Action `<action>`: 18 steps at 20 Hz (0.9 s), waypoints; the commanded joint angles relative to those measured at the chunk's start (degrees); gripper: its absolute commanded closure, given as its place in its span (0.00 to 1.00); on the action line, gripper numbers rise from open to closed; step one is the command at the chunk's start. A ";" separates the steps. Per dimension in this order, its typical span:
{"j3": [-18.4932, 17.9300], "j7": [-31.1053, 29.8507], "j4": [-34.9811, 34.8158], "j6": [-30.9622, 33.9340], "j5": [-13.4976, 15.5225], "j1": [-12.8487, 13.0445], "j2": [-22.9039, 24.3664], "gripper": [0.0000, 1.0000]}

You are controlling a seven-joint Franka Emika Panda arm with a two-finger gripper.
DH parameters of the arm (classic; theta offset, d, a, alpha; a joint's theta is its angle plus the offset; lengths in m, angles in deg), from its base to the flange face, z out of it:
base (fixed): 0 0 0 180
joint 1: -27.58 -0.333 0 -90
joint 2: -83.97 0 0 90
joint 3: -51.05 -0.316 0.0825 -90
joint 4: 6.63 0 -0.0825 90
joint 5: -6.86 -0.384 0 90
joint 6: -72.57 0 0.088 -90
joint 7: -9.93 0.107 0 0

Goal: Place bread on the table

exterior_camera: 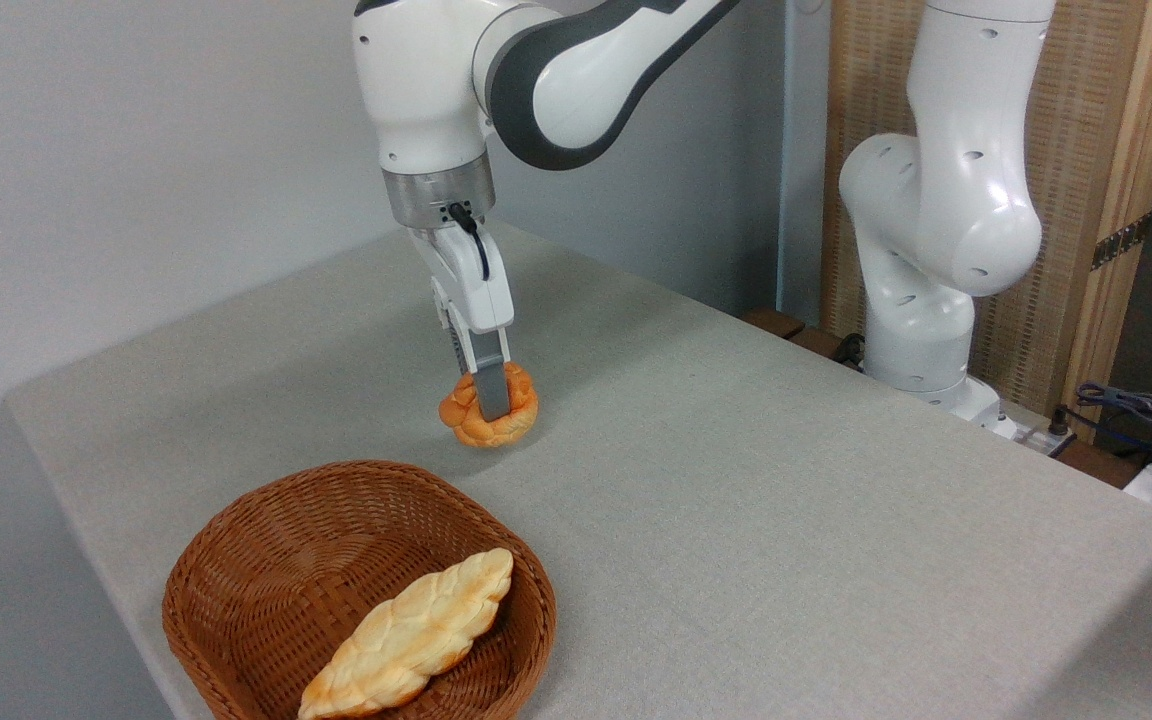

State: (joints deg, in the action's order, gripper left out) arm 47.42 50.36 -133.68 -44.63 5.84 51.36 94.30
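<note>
The bread (518, 418), a small round knotted bun with a glossy orange crust, is down at the surface of the grey-beige table (786, 480), just behind the basket. My gripper (489, 405) comes straight down onto it and is opening around it; one grey finger (491, 392) crosses the bun's front and the other is hidden behind it. Whether the bun rests fully on the cloth or hangs just above it, I cannot tell.
A brown wicker basket (236, 560) stands at the front left near the table's edge, with a paler braided oval loaf (411, 635) lying in it. The arm's white base (921, 330) rises beyond the table's right side, with cables (1146, 415) beside it.
</note>
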 commanded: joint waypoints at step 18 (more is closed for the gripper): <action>-12.62 -5.28 29.12 18.94 6.28 -0.05 -5.48 0.00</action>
State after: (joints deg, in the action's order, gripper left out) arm 39.81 45.50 -111.91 -28.17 7.52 51.04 93.07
